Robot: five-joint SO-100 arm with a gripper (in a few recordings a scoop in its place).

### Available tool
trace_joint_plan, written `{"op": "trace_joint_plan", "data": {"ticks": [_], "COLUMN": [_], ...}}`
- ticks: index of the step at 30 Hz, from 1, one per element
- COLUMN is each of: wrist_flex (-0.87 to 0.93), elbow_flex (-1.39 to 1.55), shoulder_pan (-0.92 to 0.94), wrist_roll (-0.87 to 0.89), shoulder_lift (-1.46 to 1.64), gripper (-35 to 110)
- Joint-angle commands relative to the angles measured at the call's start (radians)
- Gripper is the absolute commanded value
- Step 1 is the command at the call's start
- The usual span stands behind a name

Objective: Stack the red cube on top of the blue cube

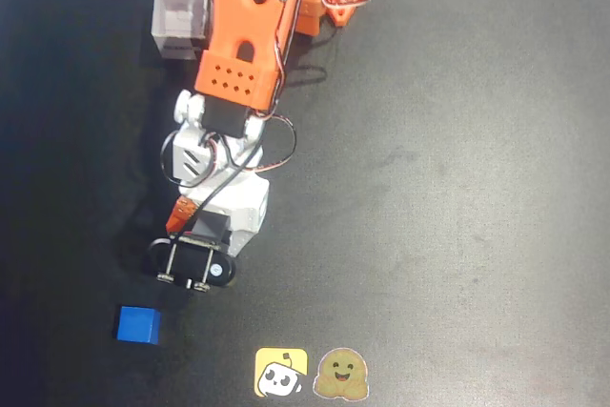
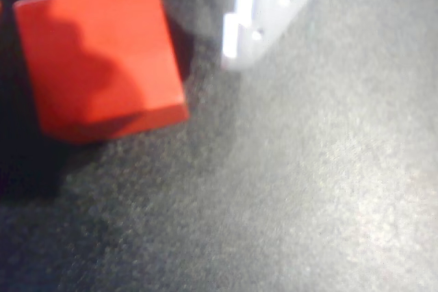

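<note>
Hand (image 1: 176,235) part open at the small matte red-orange cube (image 2: 99,56), seen close in the wrist view. The small bright blue matte cube (image 1: 139,323) sits on the dark tabletop (image 1: 448,188), just below-left of the hand in the overhead view; carry goes that way

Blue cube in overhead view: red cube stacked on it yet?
No. The blue cube sits alone on the black table with its top bare, and the arm's hand is off to its upper right.
</note>
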Motion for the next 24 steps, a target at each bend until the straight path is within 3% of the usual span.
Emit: {"op": "trace_joint_plan", "data": {"ticks": [1, 24], "wrist_flex": [-0.031, -0.058], "elbow_flex": [0.009, 0.026], "shoulder_pan": [-0.002, 0.041], "wrist_roll": [-0.014, -0.031], "shoulder_lift": [-0.008, -0.054], "gripper": [25, 19]}}
